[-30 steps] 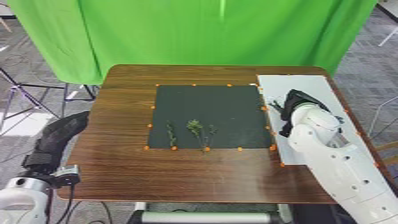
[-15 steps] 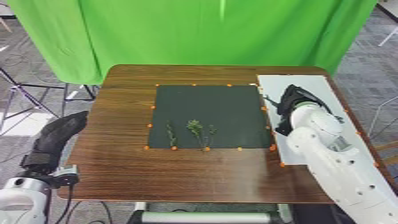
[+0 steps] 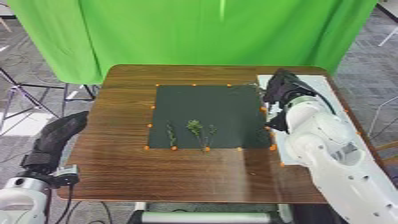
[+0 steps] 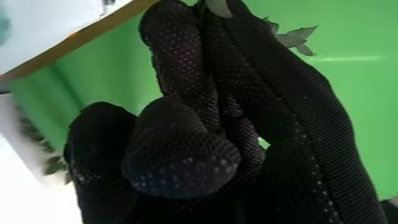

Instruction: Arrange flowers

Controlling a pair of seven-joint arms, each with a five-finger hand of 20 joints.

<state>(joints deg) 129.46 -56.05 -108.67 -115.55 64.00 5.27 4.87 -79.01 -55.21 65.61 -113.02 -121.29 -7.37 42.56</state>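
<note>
The right hand [image 3: 282,87] rises near the far right corner of the dark mat, pinching a leafy sprig [image 4: 300,35] that a loose hold could let twist or fall.

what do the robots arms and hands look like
Both arms are white, rounded and segmented, with small dark round spots on the right one. The left hand and right hand wear black fabric gloves; up close, the right glove shows a mesh weave with pale dots. A grey fitting sits at the left wrist, with a dark cable hanging below it.
</note>
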